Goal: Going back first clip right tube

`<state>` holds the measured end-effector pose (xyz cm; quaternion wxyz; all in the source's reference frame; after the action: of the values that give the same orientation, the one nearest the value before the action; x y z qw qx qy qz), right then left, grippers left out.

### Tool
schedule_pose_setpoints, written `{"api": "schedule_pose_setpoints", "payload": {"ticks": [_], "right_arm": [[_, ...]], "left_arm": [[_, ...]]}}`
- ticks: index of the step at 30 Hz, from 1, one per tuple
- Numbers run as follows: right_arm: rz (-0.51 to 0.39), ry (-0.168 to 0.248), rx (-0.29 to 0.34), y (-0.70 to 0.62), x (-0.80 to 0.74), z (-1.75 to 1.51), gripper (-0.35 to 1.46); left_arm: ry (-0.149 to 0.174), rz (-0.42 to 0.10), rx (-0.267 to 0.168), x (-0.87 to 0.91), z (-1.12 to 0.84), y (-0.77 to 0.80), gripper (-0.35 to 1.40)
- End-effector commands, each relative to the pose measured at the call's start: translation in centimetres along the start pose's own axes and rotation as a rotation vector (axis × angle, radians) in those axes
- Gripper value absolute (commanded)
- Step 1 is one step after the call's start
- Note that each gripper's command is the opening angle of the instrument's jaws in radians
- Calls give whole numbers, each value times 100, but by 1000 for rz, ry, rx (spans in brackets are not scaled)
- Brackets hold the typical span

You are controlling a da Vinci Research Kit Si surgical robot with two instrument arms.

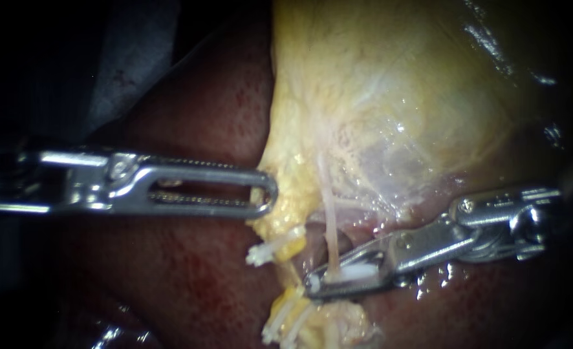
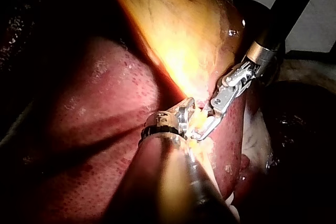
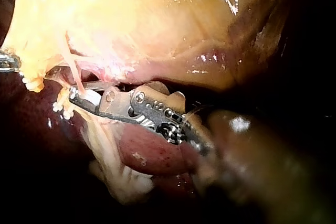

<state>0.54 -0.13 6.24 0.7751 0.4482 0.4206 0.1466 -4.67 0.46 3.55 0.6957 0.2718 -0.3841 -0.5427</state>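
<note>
Your left instrument (image 1: 267, 194) had its jaws clamped on the gallbladder (image 1: 390, 97) edge, I think. The right tube (image 1: 328, 220) ran up-down. Jaws of your right instrument (image 1: 317, 283) crossed it, gripping a white clip (image 1: 357, 273), so backing out looked like rightward along the shaft.

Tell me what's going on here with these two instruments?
The right instrument has its jaws closed on a white clip, set around a thin pale tube that runs down from the gallbladder. The left instrument has its tip at the gallbladder's yellow edge. Other clips already sit on yellowish tissue close by, and the liver lies underneath.
</note>
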Motion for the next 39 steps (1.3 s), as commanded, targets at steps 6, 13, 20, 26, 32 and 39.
{"api": "schedule_pose_setpoints", "payload": {"ticks": [6,13,20,26,32,39], "right_arm": [[0,0,0,0,0,0,-35],[-1,0,0,-1,0,0,-35],[1,13,-19,3,0,0,-9],[-15,27,-41,4,1,0,20],[-31,38,-58,5,2,1,39],[-36,40,-62,5,3,1,42]], "left_arm": [[0,0,-1,0,0,0,-35],[0,0,-1,0,0,0,-35],[0,0,-1,0,0,0,-35],[0,0,-1,0,0,0,-35],[0,0,-1,0,0,0,-35],[0,0,-1,0,0,0,-35]]}}
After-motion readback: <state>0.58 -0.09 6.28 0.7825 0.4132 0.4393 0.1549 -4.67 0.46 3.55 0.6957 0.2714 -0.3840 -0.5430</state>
